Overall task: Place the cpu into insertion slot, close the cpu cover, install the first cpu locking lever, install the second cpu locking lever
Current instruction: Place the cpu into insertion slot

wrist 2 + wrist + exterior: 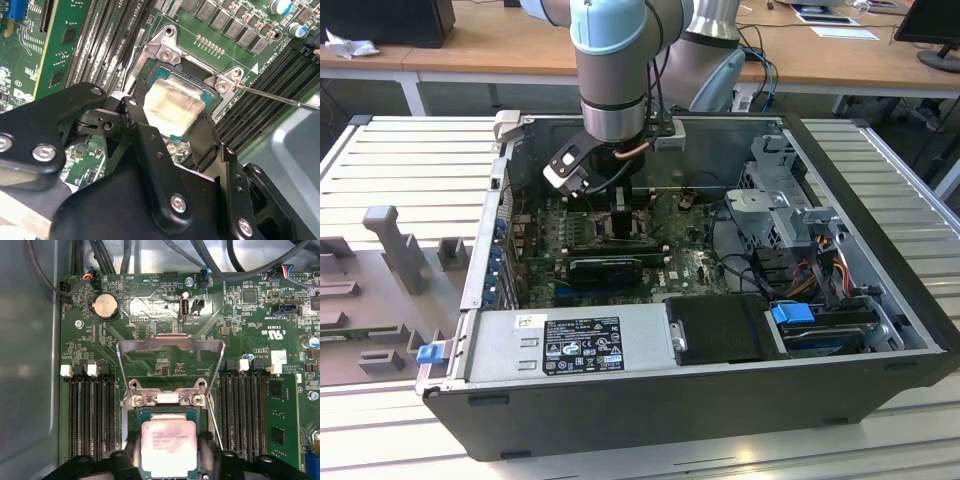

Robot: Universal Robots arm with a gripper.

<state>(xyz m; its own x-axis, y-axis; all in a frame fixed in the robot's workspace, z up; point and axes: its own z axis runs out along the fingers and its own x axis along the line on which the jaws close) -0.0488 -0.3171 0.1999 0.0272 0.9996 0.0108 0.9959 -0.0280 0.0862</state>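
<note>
Faint print on cpu [167, 445], motherboard [240, 340], power-supply label [582, 346]; mostly illegible.

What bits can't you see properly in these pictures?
- Second wrist view: the gripper covers the near side of the cpu and the insertion slot, so how the cpu sits there is hidden.
- Second wrist view: the thin locking lever runs off the picture's edge.
- Exterior view: the arm hides the cpu and the insertion slot.

Grey arm [613, 100], pale blue caps [607, 25]; black fingers [150, 150] with silver screws [178, 203]; seemingly copper cable [632, 150].
</note>
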